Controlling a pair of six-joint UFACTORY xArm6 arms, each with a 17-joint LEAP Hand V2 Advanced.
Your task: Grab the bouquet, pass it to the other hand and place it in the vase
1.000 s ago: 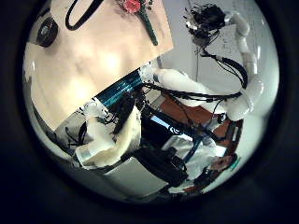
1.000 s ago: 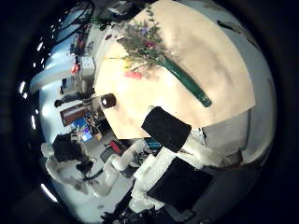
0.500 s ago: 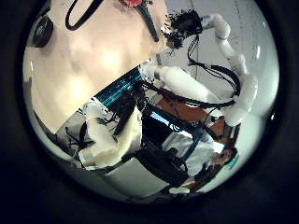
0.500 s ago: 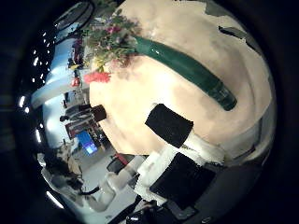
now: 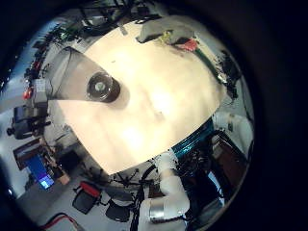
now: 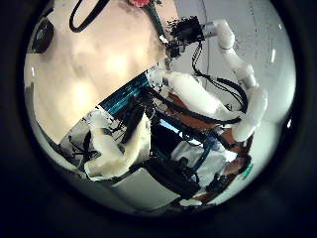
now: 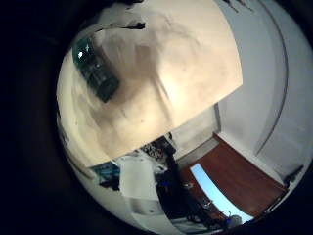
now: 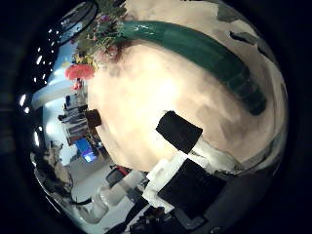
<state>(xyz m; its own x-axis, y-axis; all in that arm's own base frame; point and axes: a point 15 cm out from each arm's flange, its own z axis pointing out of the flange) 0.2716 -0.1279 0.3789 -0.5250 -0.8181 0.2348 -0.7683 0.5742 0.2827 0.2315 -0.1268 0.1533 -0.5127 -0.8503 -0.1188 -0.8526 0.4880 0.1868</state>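
Note:
The bouquet lies flat on the table, shown in the right thumb side palm view with its long wrapped stem (image 8: 195,54) close to the palm and its flowers (image 8: 93,49) at one end. My right hand (image 8: 180,146) hovers just above the stem, fingers straight and not touching it. In the left thumb side palm view the right hand (image 6: 184,35) reaches down over the bouquet's stem (image 6: 160,28). The vase (image 5: 101,89) stands upright on the table, away from the bouquet (image 5: 173,38). My left hand (image 6: 119,149) hovers above the table, fingers relaxed and holding nothing.
The table top (image 5: 154,106) lies bare between vase and bouquet. The dark loop in the left thumb side palm view is part of my left hand. A dark oblong thing (image 7: 98,64) shows on the table (image 7: 176,69) in the right little finger side palm view.
My right hand has dropped closer to the bouquet, whose stem now fills more of its thumb side view. In the left thumb side view the right arm has swung in over the stem.

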